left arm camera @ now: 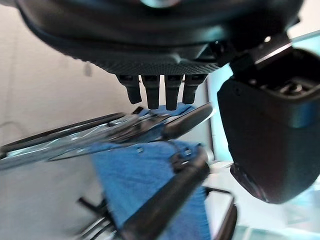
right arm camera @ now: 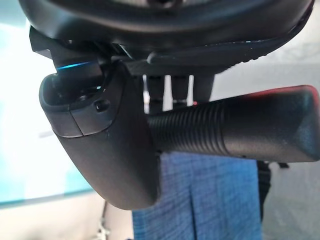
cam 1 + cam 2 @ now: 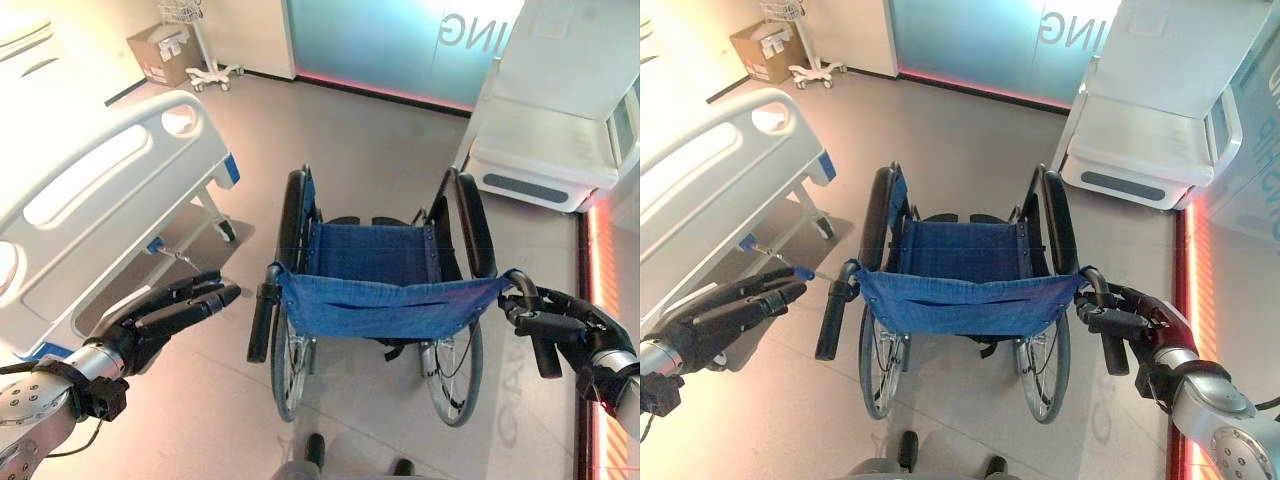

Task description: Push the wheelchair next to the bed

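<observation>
The bed (image 3: 110, 200) stands at the left, the wheelchair (image 3: 375, 290) just beside it on the floor. The right hand (image 3: 560, 325) curls around the right handle (image 2: 235, 125). The left hand (image 3: 165, 320) hangs beside the left handle (image 3: 262, 320), fingers straight, holding nothing.

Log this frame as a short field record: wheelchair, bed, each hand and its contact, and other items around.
wheelchair: blue-seated wheelchair in the middle of the floor, back toward the robot
bed: white bed to the left, apart from the chair
right hand: right hand curled round the right push handle
left hand: left hand with fingers straight, short of the left push handle, not touching
other: white armchair far right; cardboard box and wheeled stand by the far wall
</observation>
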{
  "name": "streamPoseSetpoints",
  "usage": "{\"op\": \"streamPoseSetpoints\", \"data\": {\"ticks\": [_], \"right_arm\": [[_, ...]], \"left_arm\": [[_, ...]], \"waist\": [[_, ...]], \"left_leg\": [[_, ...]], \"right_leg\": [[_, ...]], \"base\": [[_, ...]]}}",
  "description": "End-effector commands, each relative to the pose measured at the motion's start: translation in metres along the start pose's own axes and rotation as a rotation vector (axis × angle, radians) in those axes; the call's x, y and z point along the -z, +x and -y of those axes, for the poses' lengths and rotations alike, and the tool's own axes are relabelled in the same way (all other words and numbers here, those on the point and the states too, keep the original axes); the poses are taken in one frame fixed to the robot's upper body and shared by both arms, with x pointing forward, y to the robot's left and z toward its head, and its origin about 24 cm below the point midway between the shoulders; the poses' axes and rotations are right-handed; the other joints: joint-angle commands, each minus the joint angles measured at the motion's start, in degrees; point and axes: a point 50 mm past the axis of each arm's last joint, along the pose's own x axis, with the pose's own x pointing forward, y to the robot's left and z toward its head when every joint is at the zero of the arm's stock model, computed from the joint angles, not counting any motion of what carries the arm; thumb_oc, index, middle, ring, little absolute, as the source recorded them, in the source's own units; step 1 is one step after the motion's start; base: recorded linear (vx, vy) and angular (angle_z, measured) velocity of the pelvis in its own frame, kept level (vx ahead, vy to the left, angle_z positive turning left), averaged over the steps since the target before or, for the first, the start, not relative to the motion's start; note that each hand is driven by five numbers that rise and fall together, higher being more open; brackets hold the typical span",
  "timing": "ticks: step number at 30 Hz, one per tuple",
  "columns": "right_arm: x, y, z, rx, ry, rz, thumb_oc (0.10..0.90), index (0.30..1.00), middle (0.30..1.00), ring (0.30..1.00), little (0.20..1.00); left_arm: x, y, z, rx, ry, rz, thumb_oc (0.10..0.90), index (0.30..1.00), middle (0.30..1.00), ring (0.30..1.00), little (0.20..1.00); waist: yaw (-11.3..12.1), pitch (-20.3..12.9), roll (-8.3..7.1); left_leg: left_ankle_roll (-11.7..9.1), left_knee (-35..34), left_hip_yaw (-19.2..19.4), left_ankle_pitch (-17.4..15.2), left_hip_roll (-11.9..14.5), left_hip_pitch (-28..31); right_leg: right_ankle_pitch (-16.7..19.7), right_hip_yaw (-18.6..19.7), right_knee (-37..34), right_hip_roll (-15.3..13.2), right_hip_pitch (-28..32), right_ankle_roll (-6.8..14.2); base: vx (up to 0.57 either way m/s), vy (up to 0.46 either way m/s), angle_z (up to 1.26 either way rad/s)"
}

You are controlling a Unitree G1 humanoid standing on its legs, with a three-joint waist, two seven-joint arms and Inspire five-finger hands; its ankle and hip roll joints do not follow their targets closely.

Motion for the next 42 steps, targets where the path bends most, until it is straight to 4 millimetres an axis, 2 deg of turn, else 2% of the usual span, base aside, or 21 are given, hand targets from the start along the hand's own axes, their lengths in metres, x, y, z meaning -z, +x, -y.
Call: {"op": "streamPoseSetpoints", "data": {"ticks": [1,7,18,25,29,33,35,42], "right_arm": [[-0.045,0.000,-0.013,-0.089,-0.009,0.171,0.400,0.300,0.300,0.300,0.300],[-0.046,-0.001,-0.015,-0.101,-0.008,0.176,0.400,0.300,0.300,0.300,0.300],[-0.043,0.000,-0.020,-0.123,0.007,0.171,0.400,0.300,0.300,0.300,0.300],[-0.039,-0.001,-0.021,-0.128,0.016,0.164,0.400,0.300,0.300,0.300,0.300],[-0.040,0.002,-0.024,-0.130,0.016,0.159,0.400,0.300,0.300,0.300,0.300],[-0.042,0.002,-0.025,-0.129,0.014,0.159,0.400,0.300,0.300,0.300,0.300],[-0.043,0.001,-0.024,-0.131,0.011,0.159,0.400,0.300,0.300,0.300,0.300],[-0.039,0.005,-0.025,-0.141,0.012,0.143,0.400,0.300,0.300,0.300,0.300]], "left_arm": [[-0.036,-0.002,-0.006,0.076,0.079,0.087,0.800,0.900,0.900,0.900,0.900],[-0.029,-0.001,0.003,0.193,0.046,-0.027,0.800,0.900,0.900,0.900,0.900],[-0.032,0.003,0.024,0.268,-0.244,0.044,0.800,0.900,0.900,0.900,0.900],[-0.026,0.007,0.041,0.346,-0.393,0.045,0.800,0.900,0.900,0.900,0.900],[-0.021,0.009,0.053,0.446,-0.398,-0.017,0.800,0.900,0.900,0.900,0.900],[-0.015,0.008,0.056,0.520,-0.250,-0.072,0.800,0.900,0.900,0.900,0.900],[-0.016,0.006,0.054,0.522,-0.206,-0.070,0.800,0.900,0.900,0.900,0.900],[-0.029,0.007,0.054,0.549,-0.233,-0.012,0.800,0.900,0.900,0.900,0.900]], "waist": [[-0.86,-0.60,-0.12],[-1.36,-0.68,0.43],[-1.20,-0.48,0.65],[-1.09,-0.79,0.37],[-1.18,-1.00,0.32],[-1.53,-1.15,0.58],[-1.76,-1.02,0.73],[-2.21,-1.39,0.87]], "left_leg": [[-2.49,0.21,5.32,-0.96,1.54,2.23],[-2.43,0.21,5.90,-0.99,1.55,2.54],[-2.37,0.21,5.76,-1.10,1.52,2.53],[-2.23,0.21,5.31,-1.26,1.30,2.69],[-2.16,0.21,5.38,-1.43,1.21,2.89],[-2.03,0.21,5.61,-1.49,1.12,2.90],[-1.98,0.21,5.80,-1.51,1.16,3.01],[-1.91,0.21,6.14,-1.92,1.12,3.40]], "right_leg": [[2.96,0.63,0.07,0.43,-0.69,0.56],[3.17,0.99,0.07,0.30,-0.68,0.75],[3.29,0.35,0.07,-0.16,-0.57,0.98],[3.29,0.16,0.07,-0.35,-0.38,1.12],[3.31,0.24,0.07,-0.36,-0.24,1.19],[3.38,0.60,0.07,-0.31,-0.39,1.28],[3.48,0.90,0.07,-0.28,-0.43,1.31],[3.35,1.38,0.07,-0.33,-0.30,1.45]], "base": [[0.00,0.000,0.00],[0.00,0.000,0.00],[0.00,0.000,0.00],[0.00,0.000,0.00],[0.00,0.000,0.00],[0.00,0.003,0.04],[0.00,0.000,0.00],[0.00,0.000,0.00]]}}
